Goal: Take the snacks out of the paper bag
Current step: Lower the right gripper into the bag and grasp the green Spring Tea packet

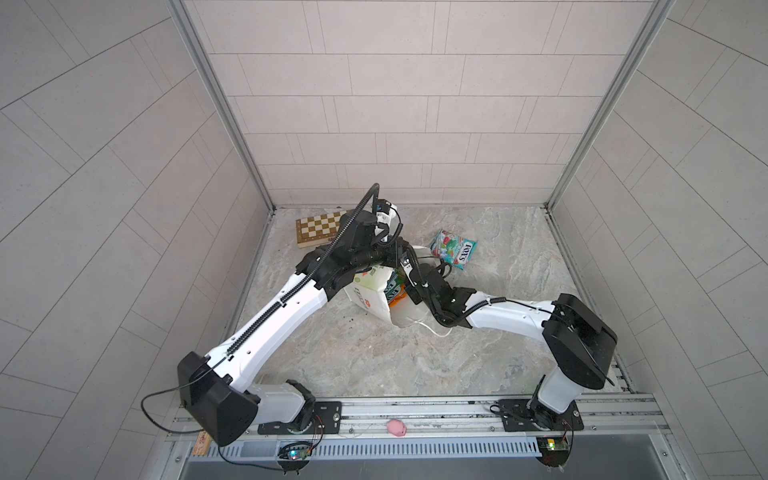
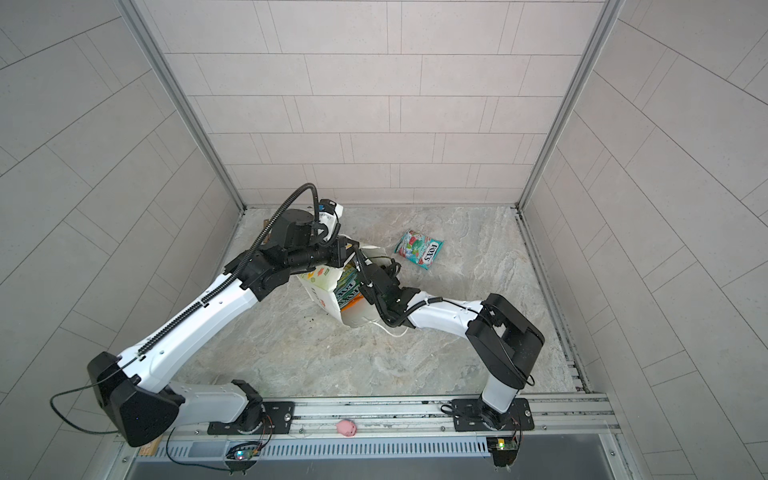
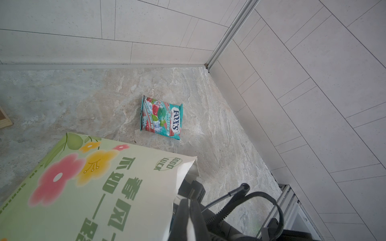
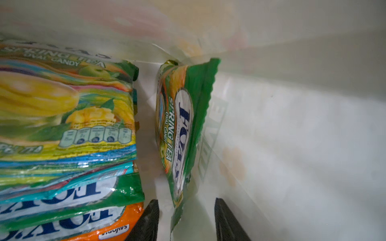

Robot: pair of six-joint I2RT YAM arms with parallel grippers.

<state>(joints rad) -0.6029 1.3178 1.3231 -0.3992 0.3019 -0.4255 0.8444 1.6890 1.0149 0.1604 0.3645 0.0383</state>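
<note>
The paper bag (image 1: 368, 297) is lying tipped on the marbled table (image 1: 415, 365), about in the middle, and its mouth is facing toward the side of the right arm. The left gripper (image 3: 188, 210) is pinching the raised edge of the bag's mouth, with its jaws pressed fully together on the paper.

The right gripper (image 4: 186, 200) is reaching inside the bag. Its two black fingers (image 4: 150, 217) are standing apart, and the corner of a yellow-green FOX'S Spring Tea packet (image 4: 181, 129) is sitting between them. A gap is showing on each side, so they are not squeezing it. This packet is standing on its edge and leaning against the white inner wall (image 4: 292, 135) of the bag. Just beside it, a stack of other FOX'S packets (image 4: 62, 116) is lying flat, one on another, with an orange packet (image 4: 127, 219) at one end of the stack.

One teal-and-red FOX'S packet (image 1: 454, 248) is lying face up on the table outside the bag, a little behind it and apart from it, as both top views are showing. The chessboard (image 1: 318, 228) is resting near the far left corner, partly behind the left arm. A pink toy pig (image 1: 397, 428) is lying on the front rail (image 1: 415, 409), between the two arm bases
</note>
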